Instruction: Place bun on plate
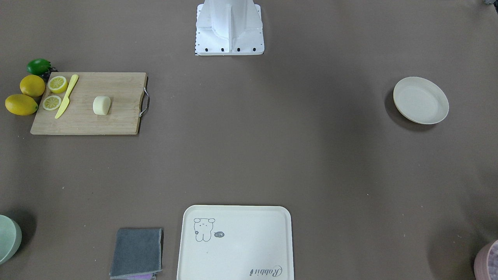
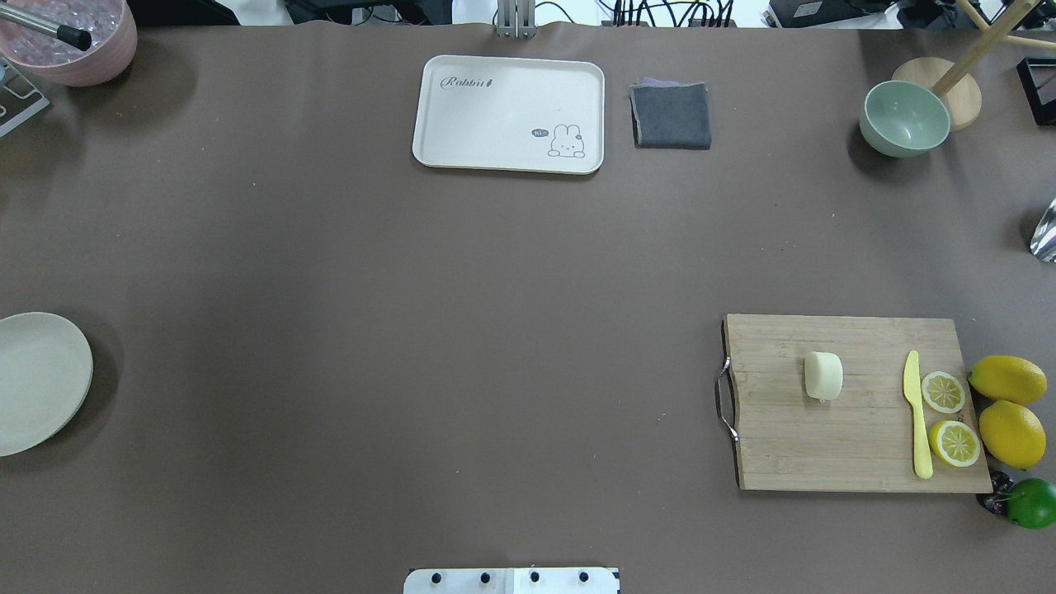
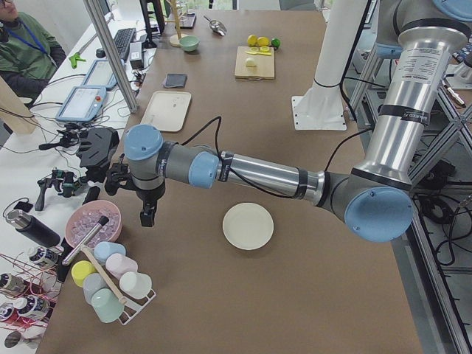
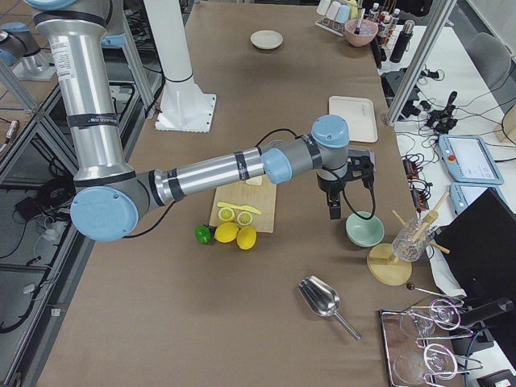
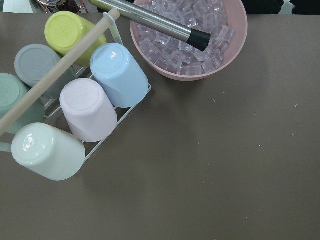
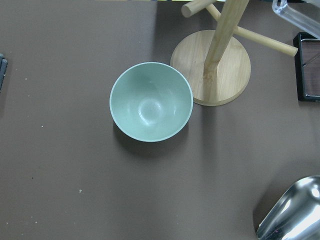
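Where the tabletop (image 2: 412, 330) lies nearest the robot's base, the two task things sit at opposite ends. On the robot's right the bun (image 2: 823, 376) rests on its side near the middle of a wooden cutting board (image 2: 825, 445), with nothing touching it. The plate (image 2: 41, 384) sits well apart from it at the robot's left edge, partly cut off by the overhead view. On the same board, a yellow knife (image 2: 917, 417) and two lemon halves (image 2: 942, 392) lie toward the outer side. Just off the board are two whole lemons (image 2: 1008, 379) and what looks like a lime (image 2: 1033, 503). Farther out, a cream tray (image 2: 495, 115) lies just beside a folded grey cloth (image 2: 671, 115). A green bowl (image 2: 904, 120) sits toward the far right and a pink bowl of ice (image 2: 107, 58) in the far left corner. The left gripper (image 3: 147, 215) hangs above the tabletop near that pink bowl and a rack of cups (image 5: 105, 75). The right gripper (image 4: 334, 208) hangs above the green bowl, away from the board. Both show only in the side views, and their fingers are wide open.
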